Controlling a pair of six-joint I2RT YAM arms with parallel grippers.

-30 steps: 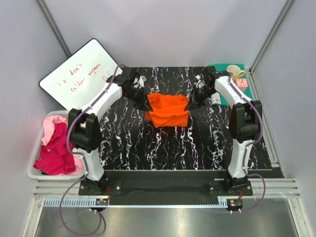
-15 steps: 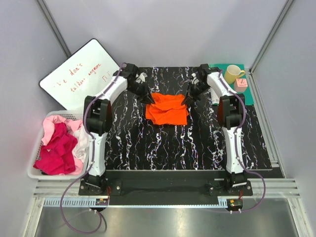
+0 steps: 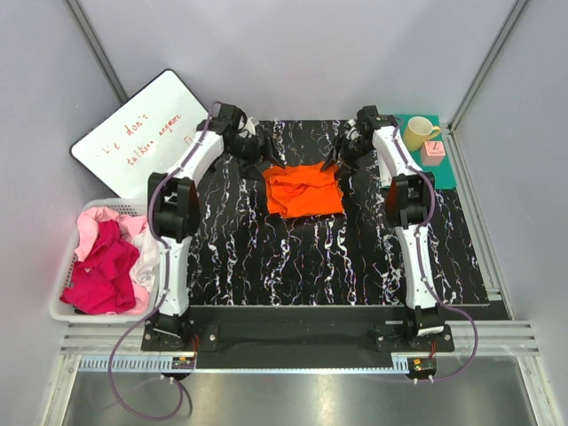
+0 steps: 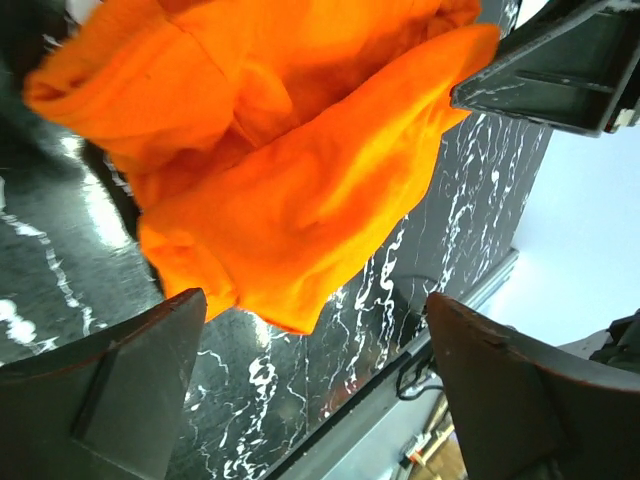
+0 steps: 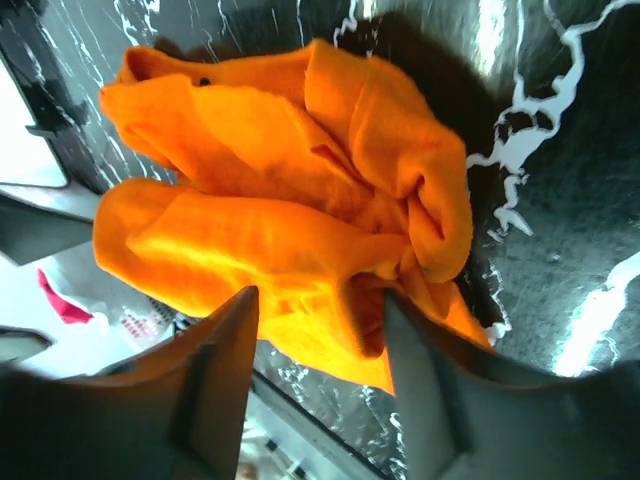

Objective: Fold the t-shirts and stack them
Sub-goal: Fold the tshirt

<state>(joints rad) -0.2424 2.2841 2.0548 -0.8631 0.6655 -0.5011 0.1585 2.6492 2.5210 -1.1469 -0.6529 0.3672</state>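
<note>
The bright orange t-shirt lies crumpled in a rough square on the black marble table. My left gripper hangs at its far left corner, open wide; in the left wrist view the orange t-shirt lies just past the gripper, free of both fingers. My right gripper is at the far right corner, open about halfway; the orange t-shirt bunches loosely between the tips of that gripper. Magenta and pale pink t-shirts are heaped in a basket at the left.
A whiteboard with red writing leans at the back left. A yellow mug and a small pink block stand on a teal mat at the back right. Grey walls close the sides.
Both grippers were shut on the orange t-shirt's far corners and have opened. They carried it toward the back, and it now lies flatter on the table.
</note>
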